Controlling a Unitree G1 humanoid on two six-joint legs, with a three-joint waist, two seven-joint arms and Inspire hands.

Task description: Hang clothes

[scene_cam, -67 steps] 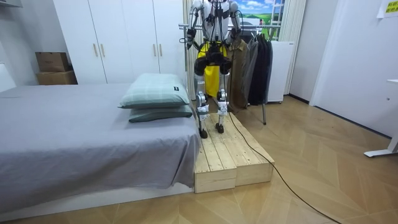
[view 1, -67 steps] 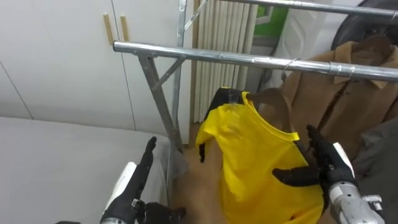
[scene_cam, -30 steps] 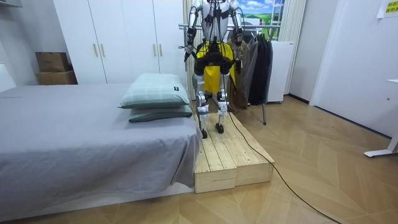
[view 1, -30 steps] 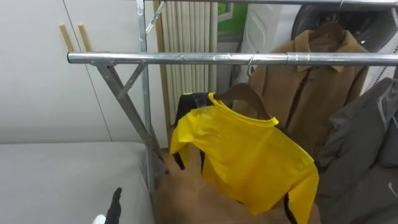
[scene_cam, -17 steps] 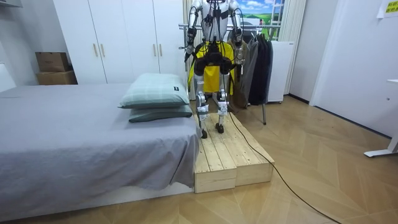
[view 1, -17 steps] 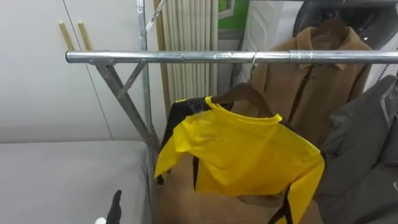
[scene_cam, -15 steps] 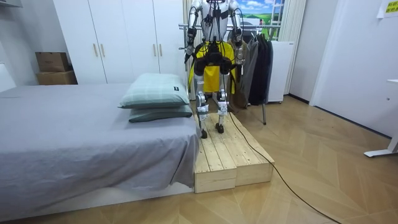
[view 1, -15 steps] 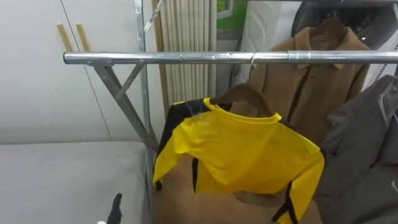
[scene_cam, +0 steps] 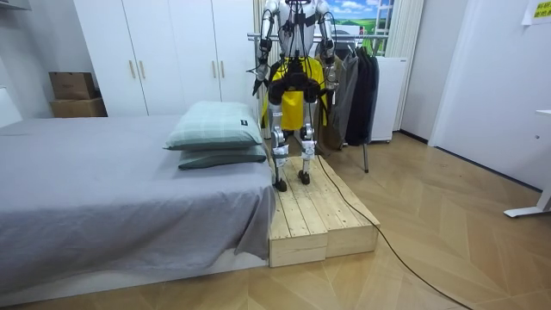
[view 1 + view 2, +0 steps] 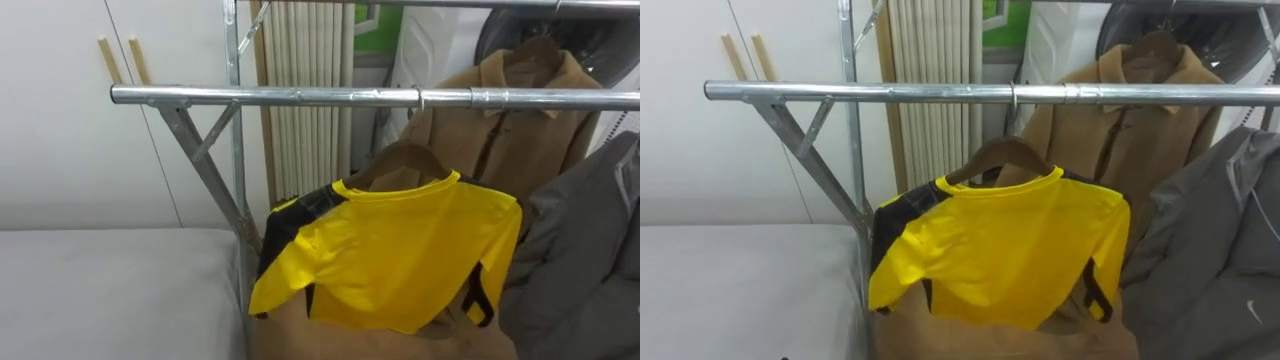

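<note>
A yellow shirt (image 10: 400, 250) with black side panels hangs on a wooden hanger (image 10: 405, 158). The hanger's hook sits over the metal rail (image 10: 300, 97) of the clothes rack. Nothing touches the shirt, and its front faces me. In the room view I stand upright on a wooden platform (image 9: 318, 215), facing the rack. My left hand (image 9: 256, 86) hangs low at my side on the room view's left. My right hand (image 9: 328, 79) hangs on its right, in front of the yellow shirt (image 9: 293, 103).
A brown coat (image 10: 520, 120) hangs behind the shirt and a grey jacket (image 10: 590, 230) to its right on the same rack. A slanted brace (image 10: 205, 165) props the rail's left end. The grey bed (image 10: 100, 290) lies at my left, with white wardrobe doors (image 10: 60, 100) behind it.
My right hand let go of the shirt and both hands dropped out of the eye view. The shirt swung round on its hanger and now hangs flat. The camera tilted up.
</note>
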